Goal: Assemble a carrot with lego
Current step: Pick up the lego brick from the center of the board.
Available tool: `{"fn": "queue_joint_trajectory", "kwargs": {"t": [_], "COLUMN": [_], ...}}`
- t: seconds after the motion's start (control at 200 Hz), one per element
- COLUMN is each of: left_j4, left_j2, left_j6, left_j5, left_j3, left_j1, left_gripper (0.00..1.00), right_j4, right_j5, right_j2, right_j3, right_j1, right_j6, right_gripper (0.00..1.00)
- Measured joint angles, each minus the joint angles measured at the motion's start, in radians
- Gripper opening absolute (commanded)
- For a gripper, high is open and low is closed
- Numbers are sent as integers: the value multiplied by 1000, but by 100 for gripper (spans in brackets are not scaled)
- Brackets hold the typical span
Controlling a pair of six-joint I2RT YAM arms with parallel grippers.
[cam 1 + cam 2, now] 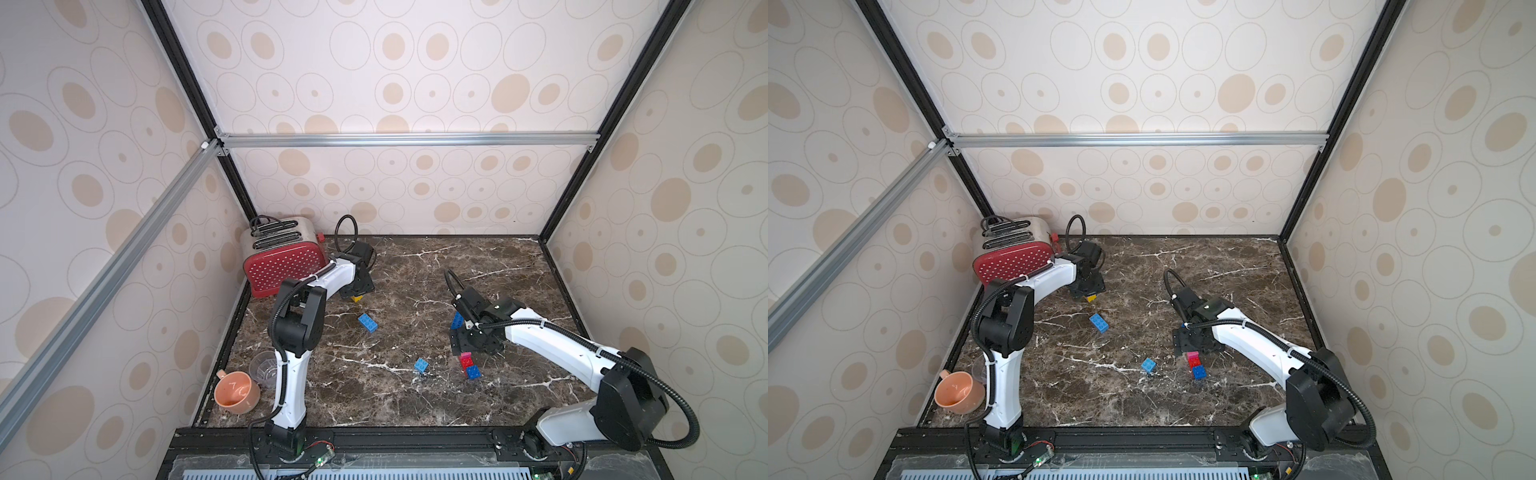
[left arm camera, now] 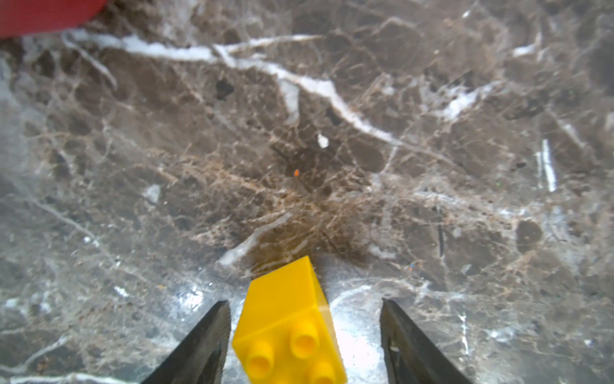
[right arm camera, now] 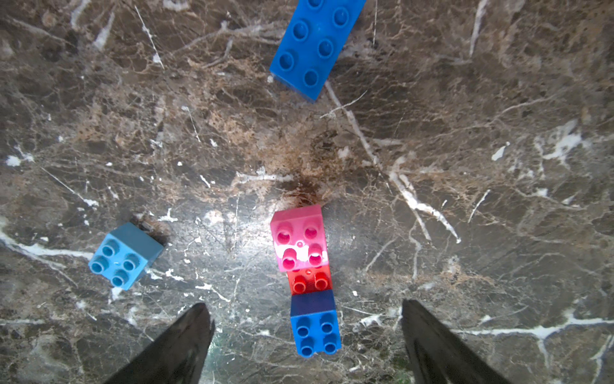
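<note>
The left pincer [image 2: 304, 302] stands part open astride the yellow brick [image 2: 285, 319], not yet clamped. The brick sits skewed, so closing may twist or eject it. The right pincer [image 3: 304, 302], wide open and empty, straddles the pink-red-blue cluster [image 3: 307, 266]. Beyond it lie a light blue brick [image 3: 124, 256] and a long blue brick [image 3: 315, 43], neither obstructing.

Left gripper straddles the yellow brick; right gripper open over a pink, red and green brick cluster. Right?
No: the third brick is blue, not green. The right wrist view shows the blue brick in line with the red brick and pink brick under the open right gripper. The rest holds.
</note>
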Motion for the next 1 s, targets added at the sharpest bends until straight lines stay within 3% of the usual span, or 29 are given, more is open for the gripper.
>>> {"fn": "queue_joint_trajectory", "kwargs": {"t": [0.386, 0.816, 1.002], "left_j4": [-11, -15, -26], "left_j2": [-14, -14, -19], "left_j6": [-46, -55, -44], "left_j5": [-19, -21, -21], "left_j3": [-3, -3, -3], "left_j1": [-2, -2, -14], "left_gripper": [53, 25, 20], "right_j4": [4, 4, 5], "right_j5": [-1, -2, -3], "right_j2": [0, 0, 0], "right_j3": [0, 0, 0], "right_j1": [-3, -5, -5], "right_j6": [-2, -3, -3], "right_gripper": [92, 92, 92]}}
